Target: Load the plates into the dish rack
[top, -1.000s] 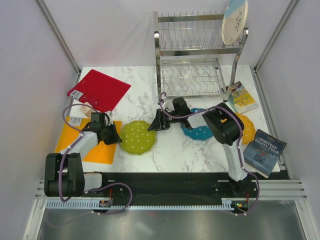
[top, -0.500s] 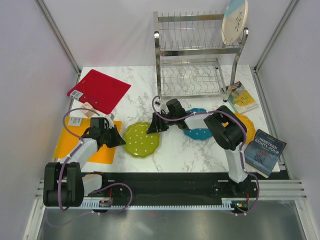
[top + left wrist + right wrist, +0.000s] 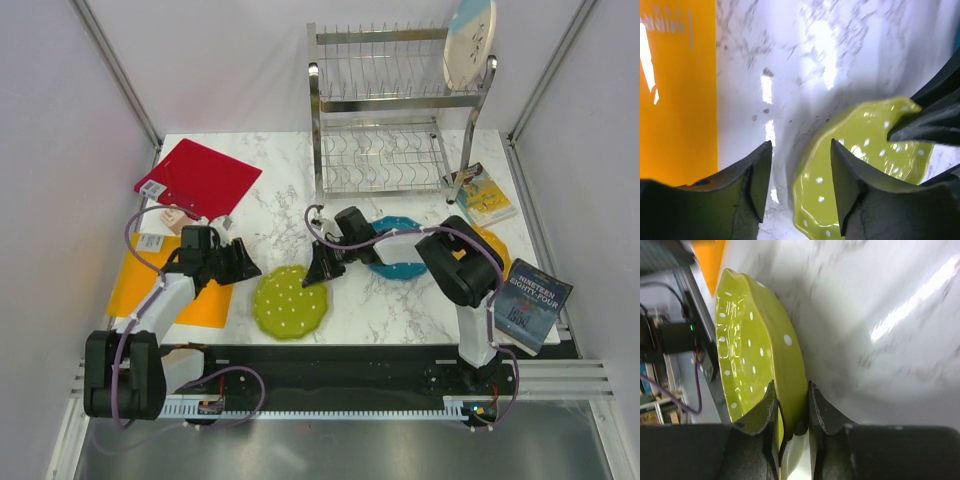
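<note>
Lime-green glazed ware, scalloped and white-dotted: we judge the lime-green plate to be stiff, fairly light, slick on its glaze and liable to chip against steel wire. It sits on the marble counter, directly ahead of the right gripper, and appears tipped up on the held side. That gripper is closed tight on the rim, one finger on the dotted face and the other behind it. The left gripper stands partly open with nothing between its fingers. The plate's edge lies just beside its right-hand finger, and we cannot confirm contact.

We consider the rim the only workable hold. A single pinch on slick glaze lets the plate swing, so a deep bite is advisable.

The right wrist view alone shows that bite: the rim sits well down between the fingers. The left wrist view alone shows the free gap between the left fingers and the shadow under the plate's near edge. Only the overhead view shows the dish rack, well beyond both grippers, with a cream-and-blue plate upright in its upper tier. It also shows the blue plate and orange plate behind the right gripper, partly under its arm.
</note>
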You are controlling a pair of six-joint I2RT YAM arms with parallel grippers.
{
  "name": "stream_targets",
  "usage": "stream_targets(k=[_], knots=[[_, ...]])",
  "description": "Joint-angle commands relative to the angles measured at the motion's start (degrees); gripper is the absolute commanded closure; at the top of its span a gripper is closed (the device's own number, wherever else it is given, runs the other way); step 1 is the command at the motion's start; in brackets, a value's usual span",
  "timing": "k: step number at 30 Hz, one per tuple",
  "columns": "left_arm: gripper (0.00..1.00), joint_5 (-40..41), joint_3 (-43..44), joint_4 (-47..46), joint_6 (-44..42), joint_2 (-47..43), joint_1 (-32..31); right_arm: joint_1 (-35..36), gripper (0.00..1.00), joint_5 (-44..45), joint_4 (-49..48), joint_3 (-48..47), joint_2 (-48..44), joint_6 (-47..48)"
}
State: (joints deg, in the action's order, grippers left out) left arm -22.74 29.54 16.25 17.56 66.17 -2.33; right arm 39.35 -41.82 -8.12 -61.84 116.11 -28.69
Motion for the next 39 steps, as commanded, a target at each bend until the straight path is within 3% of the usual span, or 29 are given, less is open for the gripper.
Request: stream_targets(k=[1, 6, 10, 18, 22, 24, 27, 28, 32, 39], knots=[[0.41, 1.55, 8.77, 0.18, -3.22, -6.04, 0.04, -3.30, 1.00, -0.88, 17.58, 2.25, -9.48, 16.00], [0.37, 7.44, 17.28, 0.27, -7.89, -10.80, 0.04, -7.62, 1.00, -1.77, 32.70, -2.74, -22.65, 28.23], [0.36, 8.33, 20.73, -0.60, -11.66, -11.15, -0.04, -7.89, 1.00, 2.09, 49.12, -18.95, -30.85, 41.50], [0.36, 8.33, 20.21, -5.96, -14.49, -10.10, -0.05, -7.98, 1.00, 16.22, 51.37, -47.20, -35.43, 41.09], [0.36, 6.31, 19.50, -8.25, -14.40, -9.05, -0.05, -7.98, 1.00, 24.84, 44.63, -60.99, -33.33, 38.27], [0.36, 5.78, 19.33, -9.56, -14.22, -8.61, -0.05, -8.15, 1.00, 30.28, 40.75, -63.56, -32.62, 37.30], [0.36, 6.48, 19.50, -11.32, -14.40, -7.46, -0.05, -9.64, 1.00, 43.98, 33.63, -68.83, -29.82, 37.21], [0.36, 6.66, 19.59, -11.59, -13.61, -7.29, -0.05, -9.82, 1.00, 52.72, 29.95, -71.63, -28.68, 37.65], [0.36, 4.47, 18.63, -12.47, -10.80, -5.62, -0.22, -10.09, 1.00, 67.54, 15.53, -70.70, -25.42, 42.81], [0.37, 4.29, 14.41, -15.90, -6.76, -5.18, -0.84, -10.61, 1.00, 80.23, -0.04, -74.12, -18.56, 52.23]])
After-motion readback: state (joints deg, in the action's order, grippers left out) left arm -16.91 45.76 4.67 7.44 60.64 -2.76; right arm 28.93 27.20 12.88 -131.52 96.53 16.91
